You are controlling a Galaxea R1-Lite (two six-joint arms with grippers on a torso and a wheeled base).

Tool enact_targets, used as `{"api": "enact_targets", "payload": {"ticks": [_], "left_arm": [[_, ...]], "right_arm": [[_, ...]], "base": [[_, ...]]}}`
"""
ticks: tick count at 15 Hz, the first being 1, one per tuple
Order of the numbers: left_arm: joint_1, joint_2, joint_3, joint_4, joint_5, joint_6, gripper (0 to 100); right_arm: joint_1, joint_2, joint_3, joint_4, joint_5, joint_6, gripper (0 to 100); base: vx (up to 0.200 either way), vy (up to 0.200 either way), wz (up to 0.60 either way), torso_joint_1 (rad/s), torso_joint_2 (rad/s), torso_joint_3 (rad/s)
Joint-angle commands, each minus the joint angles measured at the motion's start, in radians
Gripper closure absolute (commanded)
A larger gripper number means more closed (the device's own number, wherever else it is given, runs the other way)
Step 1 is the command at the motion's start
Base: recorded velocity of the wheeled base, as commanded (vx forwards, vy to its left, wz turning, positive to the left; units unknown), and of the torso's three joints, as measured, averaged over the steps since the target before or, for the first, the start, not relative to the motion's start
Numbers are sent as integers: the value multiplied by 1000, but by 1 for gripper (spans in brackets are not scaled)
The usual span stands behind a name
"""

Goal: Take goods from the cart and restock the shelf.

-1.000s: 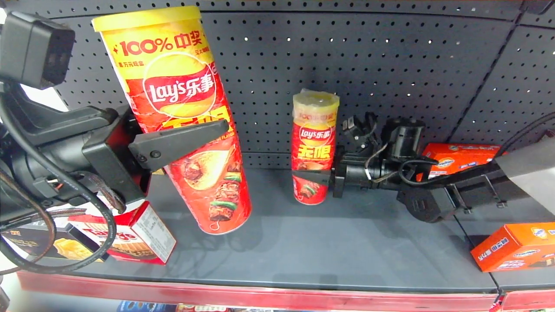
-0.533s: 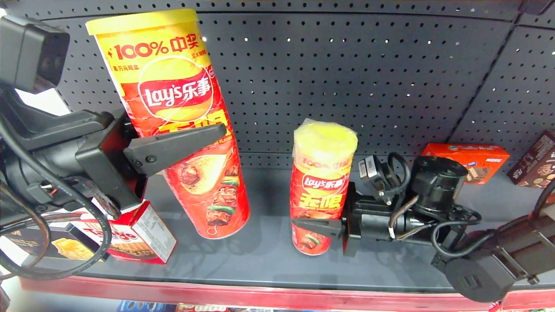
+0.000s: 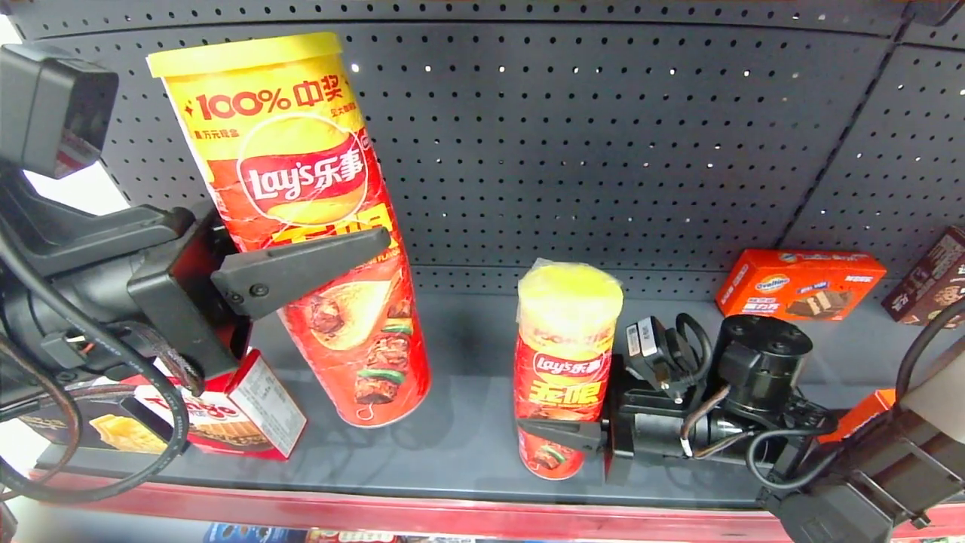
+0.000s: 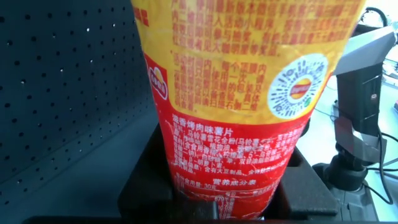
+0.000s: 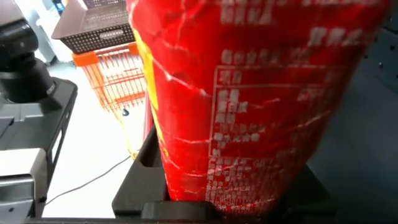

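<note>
My left gripper point(image 3: 301, 260) is shut on a tall red and yellow chip can point(image 3: 301, 226), held tilted above the left part of the grey shelf point(image 3: 467, 445). The same chip can point(image 4: 236, 112) fills the left wrist view, standing between the black jaws. Near the shelf's front edge my right gripper point(image 3: 562, 436) is shut on a second, smaller-looking chip can point(image 3: 565, 362) with a yellow lid, held upright. Its red side point(image 5: 249, 106) looms close in the right wrist view.
A red and white box point(image 3: 241, 415) and a dark box point(image 3: 113, 430) lie at the shelf's left front. Orange boxes point(image 3: 799, 285) and a brown box point(image 3: 931, 290) sit at the right. A black pegboard point(image 3: 603, 151) backs the shelf. An orange cart point(image 5: 112, 81) stands behind.
My right gripper has drawn its chip can from the back of the shelf toward the front edge and slightly right. The left arm with its can has sunk a little.
</note>
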Motion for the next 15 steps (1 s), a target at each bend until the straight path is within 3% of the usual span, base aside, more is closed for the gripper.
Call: {"api": "enact_targets", "payload": {"ticks": [1, 7, 8, 15], "left_arm": [[0, -2, 3, 0, -1, 0, 100], [0, -2, 9, 0, 1, 0, 100], [0, -4, 12, -2, 1, 0, 100], [0, -5, 21, -5, 1, 0, 100]], "right_arm": [[-16, 21, 1, -9, 2, -1, 100], [-27, 64, 0, -29, 2, -8, 100], [-27, 64, 1, -29, 2, -10, 0], [-66, -19, 107, -46, 3, -15, 0]], "base": [[0, 0, 0, 0, 0, 0], [0, 0, 0, 0, 0, 0], [0, 0, 0, 0, 0, 0], [0, 0, 0, 0, 0, 0]]}}
